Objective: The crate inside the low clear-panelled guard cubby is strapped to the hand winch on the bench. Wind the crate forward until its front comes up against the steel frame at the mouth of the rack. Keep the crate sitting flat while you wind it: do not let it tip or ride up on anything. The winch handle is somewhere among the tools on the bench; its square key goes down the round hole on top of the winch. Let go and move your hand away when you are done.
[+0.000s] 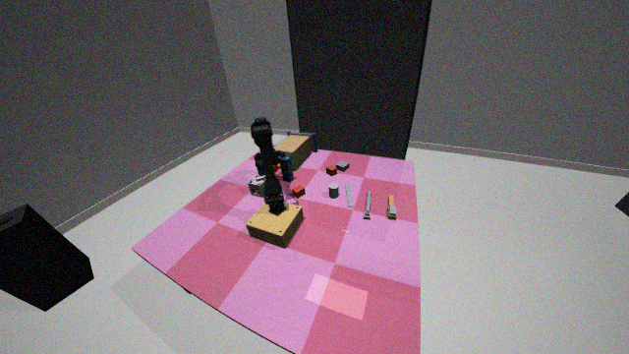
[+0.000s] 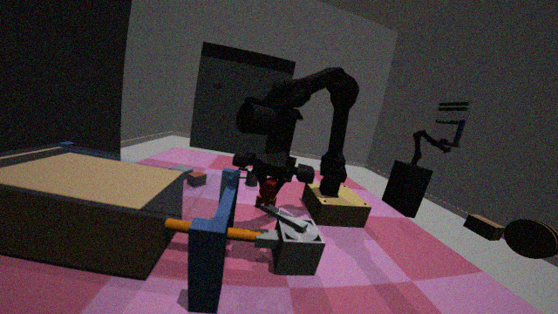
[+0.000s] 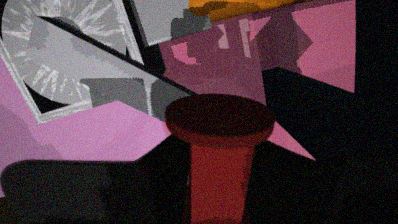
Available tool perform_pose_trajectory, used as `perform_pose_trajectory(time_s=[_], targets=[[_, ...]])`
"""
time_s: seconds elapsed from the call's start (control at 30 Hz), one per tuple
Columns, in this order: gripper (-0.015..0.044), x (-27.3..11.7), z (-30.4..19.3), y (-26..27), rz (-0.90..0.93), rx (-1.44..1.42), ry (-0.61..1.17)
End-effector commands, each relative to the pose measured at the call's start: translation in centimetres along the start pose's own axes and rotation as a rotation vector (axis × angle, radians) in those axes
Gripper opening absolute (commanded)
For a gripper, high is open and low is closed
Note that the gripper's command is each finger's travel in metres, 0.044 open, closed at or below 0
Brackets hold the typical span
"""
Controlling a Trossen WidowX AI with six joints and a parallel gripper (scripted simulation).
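Note:
The tan-topped crate [image 2: 87,179] [image 1: 295,144] sits flat in the clear-panelled cubby. An orange strap [image 2: 244,234] [image 3: 235,7] runs from it past the blue frame [image 2: 207,266] [image 1: 287,169] to the grey winch [image 2: 296,259] [image 1: 257,187] [image 3: 102,22]. A gap shows between the crate's front and the frame. The grey handle [image 2: 283,217] [image 3: 95,57] lies across the winch top, its arm pointing away from the drum. My gripper [image 2: 268,187] [image 3: 208,132] is shut on the handle's upright red knob. The key end is hidden.
A red block [image 1: 298,191] stands close by the winch. Another red block [image 1: 331,170] [image 2: 197,179] and a grey block [image 1: 342,166] lie farther back. A grey cylinder [image 1: 333,191] and long tools [image 1: 348,196] [image 1: 368,206] [image 1: 391,206] lie to the right in the top view.

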State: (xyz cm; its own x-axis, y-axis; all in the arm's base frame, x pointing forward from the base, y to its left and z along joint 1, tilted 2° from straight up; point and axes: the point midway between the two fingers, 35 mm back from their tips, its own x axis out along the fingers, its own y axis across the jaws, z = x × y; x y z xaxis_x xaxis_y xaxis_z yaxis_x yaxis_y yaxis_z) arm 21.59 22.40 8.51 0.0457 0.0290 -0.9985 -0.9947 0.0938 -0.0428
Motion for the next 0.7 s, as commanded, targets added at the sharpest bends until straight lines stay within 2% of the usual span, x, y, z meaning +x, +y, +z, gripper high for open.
perform_pose_trajectory(time_s=[0.0,0.67], targets=[[0.0000,0.3,0.9,-0.2,0.003,0.001,-0.008],[0.0000,0.3,3.2,-0.9,0.003,0.001,-0.009]])
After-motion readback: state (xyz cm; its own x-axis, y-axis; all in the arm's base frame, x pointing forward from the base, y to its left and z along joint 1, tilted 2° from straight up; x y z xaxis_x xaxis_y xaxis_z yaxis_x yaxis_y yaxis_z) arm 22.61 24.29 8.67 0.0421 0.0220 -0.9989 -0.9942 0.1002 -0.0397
